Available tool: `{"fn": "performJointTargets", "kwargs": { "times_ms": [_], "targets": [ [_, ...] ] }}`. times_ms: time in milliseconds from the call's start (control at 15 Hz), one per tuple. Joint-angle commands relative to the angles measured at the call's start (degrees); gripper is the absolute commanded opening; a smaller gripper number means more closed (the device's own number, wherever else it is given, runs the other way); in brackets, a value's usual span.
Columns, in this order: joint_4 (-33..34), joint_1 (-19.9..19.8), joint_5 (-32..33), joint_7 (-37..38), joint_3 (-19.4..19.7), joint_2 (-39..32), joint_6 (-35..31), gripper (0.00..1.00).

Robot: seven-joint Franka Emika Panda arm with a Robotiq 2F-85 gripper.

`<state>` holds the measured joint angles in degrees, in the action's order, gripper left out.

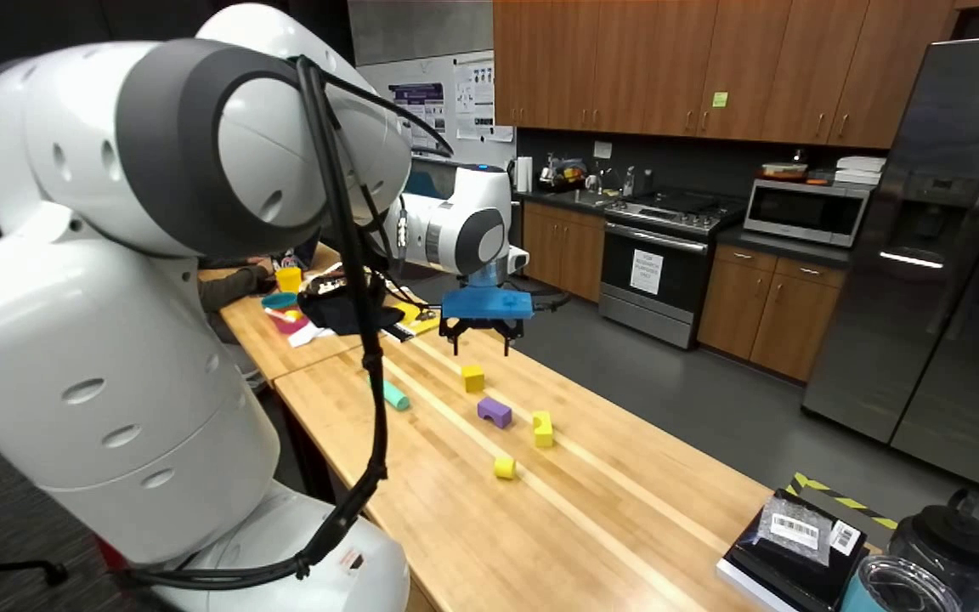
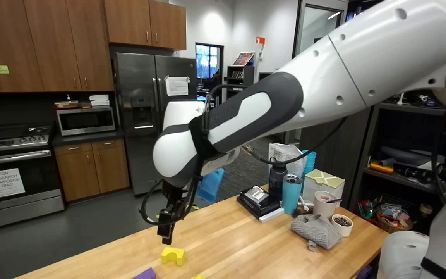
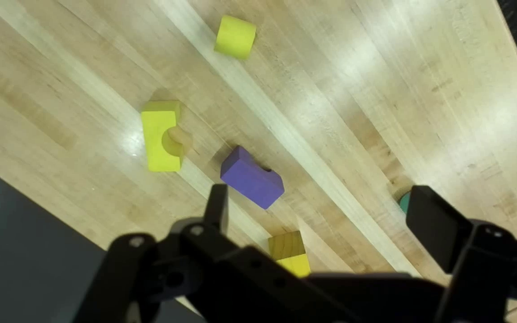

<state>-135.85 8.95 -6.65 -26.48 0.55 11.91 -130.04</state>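
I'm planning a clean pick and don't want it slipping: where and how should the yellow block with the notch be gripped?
Probably grip the yellow notched block by its two short ends, bringing the tool down from above. The block lies flat with its notch opening sideways; those ends look straight and parallel, while its middle is partly cut away.

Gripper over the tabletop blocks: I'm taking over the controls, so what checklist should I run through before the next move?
1. Gripper open: ok, its fingers stand apart.
2. Nothing held: ok.
3. Gripper raised off the table: ok.
4. Yellow arch block unobstructed in the wrist view: ok.
5. Yellow cube unobstructed there: not ok, the gripper hides part of it.
6. Green cylinder fully visible: not ok, a cable crosses it in an exterior view and a finger hides most of it in the wrist view.
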Motion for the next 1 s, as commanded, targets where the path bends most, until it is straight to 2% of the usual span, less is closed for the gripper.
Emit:
{"fn": "performJointTargets", "kwargs": {
  "times_ms": [0,200,933],
  "targets": [
    [0.4,-0.7,-0.2,-0.1,-0.7,-0.4,0.3,1.00],
    [0.3,-0.7,-0.2,-0.1,-0.9,-0.5,0.2,1.00],
    [10.9,-3.7,4.7,-7.0,-1.4,-15.6,-1.3,1.00]
  ]
}}
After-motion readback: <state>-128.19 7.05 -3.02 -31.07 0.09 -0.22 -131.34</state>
